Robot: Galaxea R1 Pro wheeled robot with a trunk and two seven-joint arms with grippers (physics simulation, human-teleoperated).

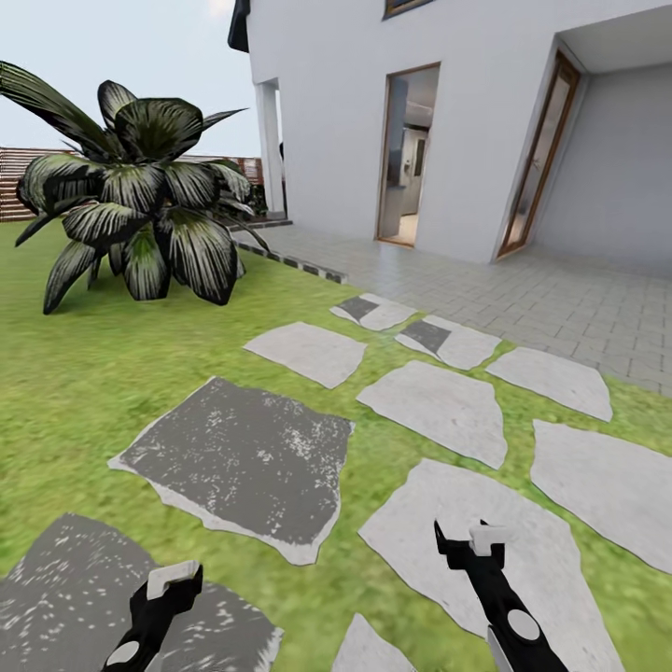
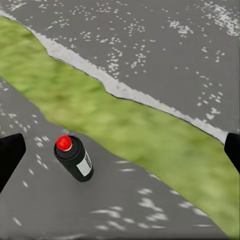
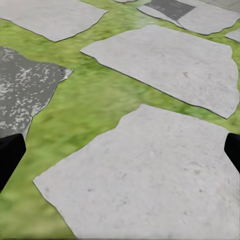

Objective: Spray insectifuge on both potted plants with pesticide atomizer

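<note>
Left gripper (image 2: 120,147): jaws spread wide, empty, above a dark stone (image 2: 100,210).
Bottle (image 2: 75,158): black, red cap, pale label; stands on that stone near its grass edge, leaning slightly.
Right gripper (image 3: 120,150): jaws parted, empty, over a pale slab (image 3: 145,180).
Room: open lawn (image 1: 84,373), stepping stones ahead; agave (image 1: 140,201) far left.
</note>
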